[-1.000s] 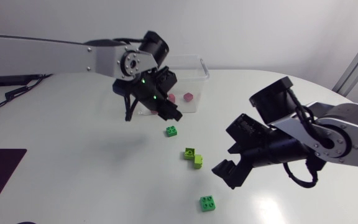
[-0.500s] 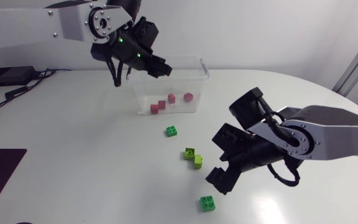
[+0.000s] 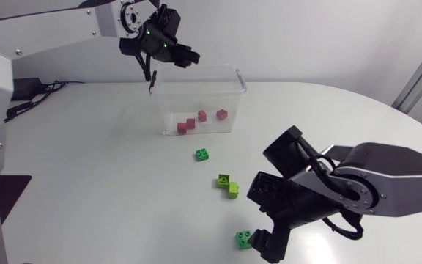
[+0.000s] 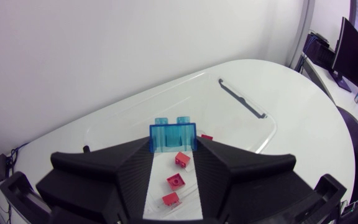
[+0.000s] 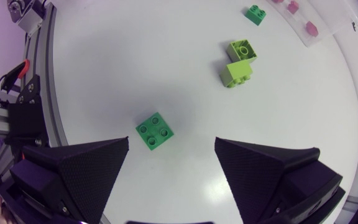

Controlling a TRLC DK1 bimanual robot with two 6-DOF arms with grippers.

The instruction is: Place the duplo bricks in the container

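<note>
Left gripper high over the container, right gripper low by a green brick
The left arm is raised, its gripper above the container's back rim; only its wrist view shows a translucent blue brick clamped between the fingers, with red bricks lying in the container below. The right arm bends down to the table; its wrist view shows the fingers spread wide and the green brick ahead of them, untouched
</note>
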